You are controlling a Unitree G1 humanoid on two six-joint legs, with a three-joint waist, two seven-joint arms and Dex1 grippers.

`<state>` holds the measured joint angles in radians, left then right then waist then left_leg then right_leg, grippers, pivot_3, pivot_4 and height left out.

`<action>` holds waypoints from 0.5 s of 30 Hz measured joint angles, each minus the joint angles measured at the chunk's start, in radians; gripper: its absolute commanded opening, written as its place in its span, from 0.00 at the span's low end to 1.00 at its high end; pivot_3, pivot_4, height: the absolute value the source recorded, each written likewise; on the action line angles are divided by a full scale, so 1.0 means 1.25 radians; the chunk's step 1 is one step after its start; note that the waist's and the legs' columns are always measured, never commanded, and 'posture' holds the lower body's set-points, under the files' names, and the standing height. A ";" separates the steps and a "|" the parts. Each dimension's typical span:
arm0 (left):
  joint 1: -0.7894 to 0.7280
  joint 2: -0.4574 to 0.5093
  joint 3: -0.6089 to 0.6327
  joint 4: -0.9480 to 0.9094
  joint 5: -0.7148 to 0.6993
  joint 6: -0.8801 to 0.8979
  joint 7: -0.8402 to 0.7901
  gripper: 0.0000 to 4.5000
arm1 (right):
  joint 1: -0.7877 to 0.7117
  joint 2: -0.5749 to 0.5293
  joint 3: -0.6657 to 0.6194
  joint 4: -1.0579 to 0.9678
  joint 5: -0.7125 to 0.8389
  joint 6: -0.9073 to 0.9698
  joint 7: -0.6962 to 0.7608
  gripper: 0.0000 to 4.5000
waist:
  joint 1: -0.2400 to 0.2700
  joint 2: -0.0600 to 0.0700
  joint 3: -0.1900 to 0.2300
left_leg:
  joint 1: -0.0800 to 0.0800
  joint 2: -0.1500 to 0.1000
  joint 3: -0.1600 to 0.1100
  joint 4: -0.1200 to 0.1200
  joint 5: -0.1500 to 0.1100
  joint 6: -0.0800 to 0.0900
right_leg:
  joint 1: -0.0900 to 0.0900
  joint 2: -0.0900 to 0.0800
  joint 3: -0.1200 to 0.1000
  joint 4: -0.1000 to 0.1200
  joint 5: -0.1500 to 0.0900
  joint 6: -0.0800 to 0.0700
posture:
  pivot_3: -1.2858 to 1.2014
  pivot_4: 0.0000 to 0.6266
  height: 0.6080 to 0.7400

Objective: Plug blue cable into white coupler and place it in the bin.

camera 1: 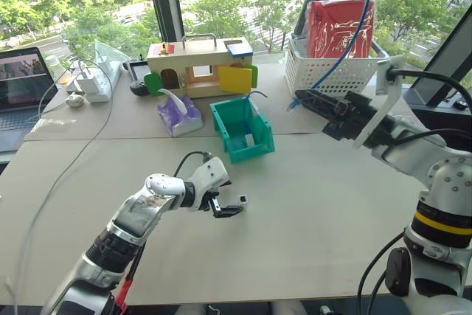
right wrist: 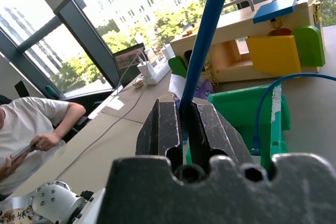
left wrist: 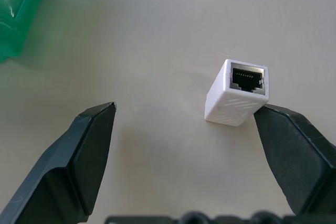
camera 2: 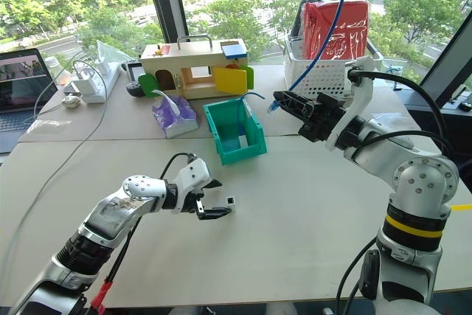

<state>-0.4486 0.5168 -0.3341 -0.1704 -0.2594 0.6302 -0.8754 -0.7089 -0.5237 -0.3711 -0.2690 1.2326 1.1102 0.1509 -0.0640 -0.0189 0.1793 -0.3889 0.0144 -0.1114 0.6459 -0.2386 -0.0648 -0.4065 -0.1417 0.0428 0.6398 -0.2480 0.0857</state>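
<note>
Your left pincer (camera 1: 230, 209) sits low over the near middle of the surface (camera 1: 317, 204) with its fingers spread wide, holding nothing. The white coupler (left wrist: 237, 93) stands on the surface between those fingers, its dark socket opening facing up; it lies hard against one finger (left wrist: 294, 153), though you cannot tell if they actually touch, and well clear of the other. Your right pincer (camera 2: 284, 100) is raised on the right, pointing left, clamped shut on the blue cable (camera 1: 345, 48). The cable runs up and away from the pincer in front of the white lattice basket (camera 1: 324, 71), and a short end with the plug sticks out past the fingertips. Another loop of blue cord (right wrist: 286, 85) curves over the bin (camera 1: 241, 127), which stands at the middle of the surface, just to the left of the right pincer's tips and farther away than the coupler. A wooden toy house (camera 1: 199, 64) stands behind the bin, and a purple packet (camera 1: 178, 116) lies to its left.
</note>
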 measured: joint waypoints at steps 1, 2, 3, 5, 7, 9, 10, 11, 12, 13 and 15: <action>0.004 0.000 0.000 -0.006 0.000 0.000 0.000 0.99 | 0.000 0.000 0.000 0.000 0.000 0.000 0.000 0.00 | 0.000 0.000 0.000 | 0.000 0.000 0.000 0.000 0.000 0.000 | 0.000 0.000 0.000 0.000 0.000 0.000 | 0.52 0.24 1.00; 0.009 0.000 0.000 -0.013 0.000 -0.002 0.001 0.99 | 0.001 0.000 0.000 0.000 0.000 -0.002 0.000 0.00 | 0.000 0.000 0.000 | 0.000 0.000 0.000 0.000 0.000 0.000 | 0.000 0.000 0.000 0.000 0.000 0.000 | 0.52 0.24 1.00; 0.015 0.000 0.000 -0.017 0.001 -0.007 0.001 0.99 | 0.000 0.000 0.000 0.000 0.001 -0.004 0.000 0.00 | 0.000 0.000 0.000 | 0.000 0.000 0.000 0.000 0.000 0.000 | 0.000 0.000 0.000 0.000 0.000 0.000 | 0.52 0.24 1.00; 0.021 0.000 0.000 -0.017 0.004 -0.015 0.002 0.99 | 0.000 0.000 0.000 0.000 0.003 -0.010 -0.001 0.00 | 0.000 0.000 0.000 | 0.000 0.000 0.000 0.000 0.000 0.000 | 0.000 0.000 0.000 0.000 0.000 0.000 | 0.52 0.24 1.00; 0.028 -0.002 0.000 -0.017 0.005 -0.019 0.004 0.99 | 0.000 0.000 0.000 0.000 0.004 -0.011 -0.001 0.00 | 0.000 0.000 0.000 | 0.000 0.000 0.000 0.000 0.000 0.000 | 0.000 0.000 0.000 0.000 0.000 0.000 | 0.52 0.24 1.00; 0.034 -0.009 0.000 -0.016 0.010 -0.035 0.007 0.99 | 0.000 0.000 0.001 -0.001 0.005 -0.013 -0.002 0.00 | 0.001 0.000 0.000 | 0.000 0.000 0.000 0.000 0.000 0.000 | 0.000 0.000 0.000 0.000 0.000 0.000 | 0.52 0.24 1.00; 0.037 -0.012 0.000 -0.014 0.017 -0.050 0.009 0.93 | 0.000 0.000 0.002 -0.001 0.005 -0.014 -0.003 0.00 | 0.001 0.000 0.000 | 0.000 0.000 0.000 0.000 0.000 0.000 | 0.000 0.000 0.000 0.000 0.000 0.000 | 0.52 0.24 1.00; 0.043 -0.013 -0.001 -0.006 0.024 -0.070 0.010 0.87 | 0.000 0.000 0.003 0.000 0.005 -0.015 -0.003 0.00 | 0.000 0.000 0.000 | 0.000 0.000 0.000 0.000 0.000 0.000 | 0.000 0.000 0.000 0.000 0.000 0.000 | 0.52 0.24 1.00; 0.048 -0.013 -0.001 -0.002 0.029 -0.082 0.010 0.84 | 0.000 0.000 0.003 0.000 0.005 -0.015 -0.003 0.00 | 0.000 0.000 0.000 | 0.000 0.000 0.000 0.000 0.000 0.000 | 0.000 0.000 0.000 0.000 0.000 0.000 | 0.52 0.24 1.00; 0.053 -0.015 -0.001 0.009 0.032 -0.096 0.010 0.74 | 0.000 0.000 0.003 0.000 0.005 -0.015 -0.003 0.00 | 0.000 0.000 0.000 | 0.000 0.000 0.000 0.000 0.000 0.000 | 0.000 0.000 0.000 0.000 0.000 0.000 | 0.52 0.24 1.00; 0.061 -0.024 0.000 0.030 0.038 -0.123 0.010 0.56 | 0.000 0.000 0.003 0.000 0.006 -0.015 -0.003 0.00 | 0.001 0.000 0.000 | 0.000 0.000 0.000 0.000 0.000 0.000 | 0.000 0.000 0.000 0.000 0.000 0.000 | 0.52 0.24 1.00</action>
<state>-0.3724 0.4867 -0.3341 -0.1330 -0.2115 0.4764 -0.8635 -0.7084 -0.5238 -0.3673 -0.2693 1.2395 1.0910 0.1467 -0.0630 -0.0189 0.1793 -0.3886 0.0143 -0.1114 0.6459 -0.2386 -0.0649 -0.4065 -0.1417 0.0428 0.6393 -0.2480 0.0857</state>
